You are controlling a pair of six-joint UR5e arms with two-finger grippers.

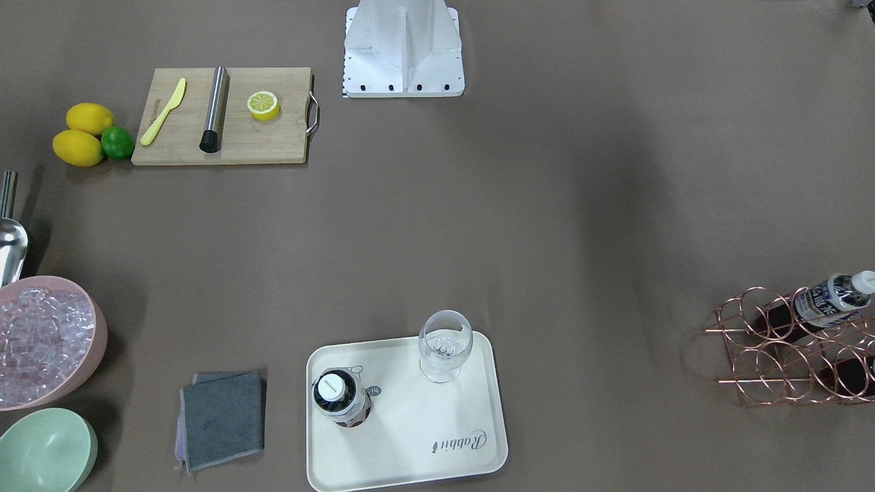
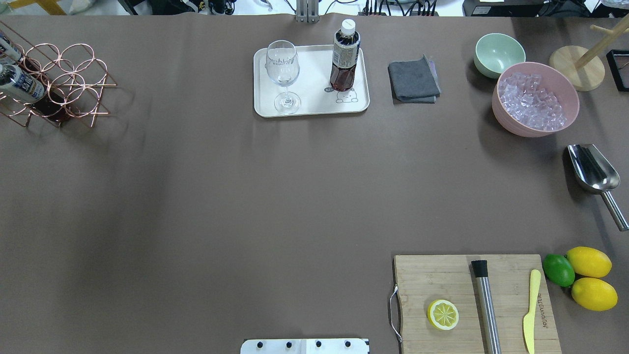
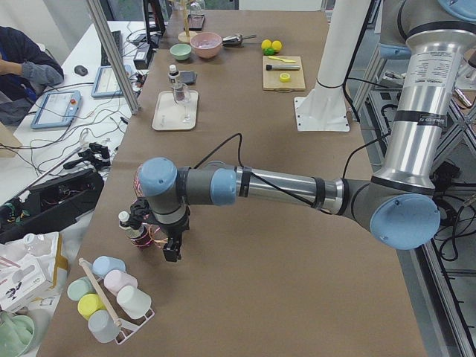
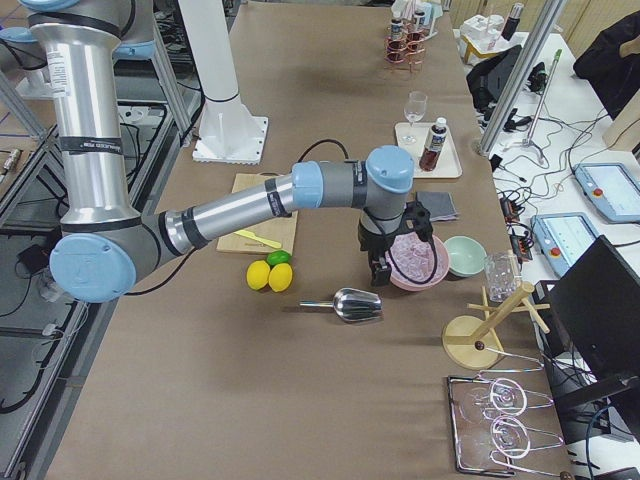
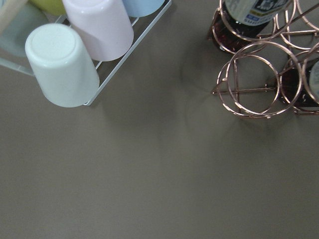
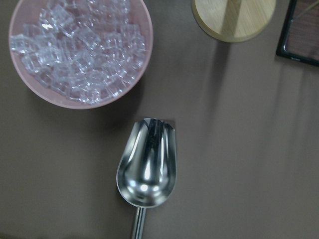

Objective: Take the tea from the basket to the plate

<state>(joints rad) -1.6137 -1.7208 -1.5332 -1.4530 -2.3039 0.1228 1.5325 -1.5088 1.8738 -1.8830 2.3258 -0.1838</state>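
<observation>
Facing my base from across the tabletop, the front camera is showing one tea bottle standing upright on the plate, right by the bear drawing. A wine glass is standing at a neighbouring corner of that plate. The basket is sitting well apart at this view's right edge, and a second tea bottle is lying tilted in one of its upper rings, cap pointing outward.

The overhead camera is showing the basket at the far left of the tabletop, where a third tea bottle is poking out of another ring beside the second. A grey cloth is lying just beside the plate, and a pink bowl of ice is sitting farther right.

From the left end, my left gripper is hanging fingers-down just beside the basket. I cannot tell from there how far it is spread or whether it is holding anything.

From the right end, my right gripper is hanging beside the pink bowl of ice, near a steel scoop. Its spread is likewise beyond telling.

My left wrist camera is looking down on the basket's rings at upper right, with pastel cups at upper left.

My right wrist camera is looking down on the pink bowl of ice, with the steel scoop lying just below it.
</observation>
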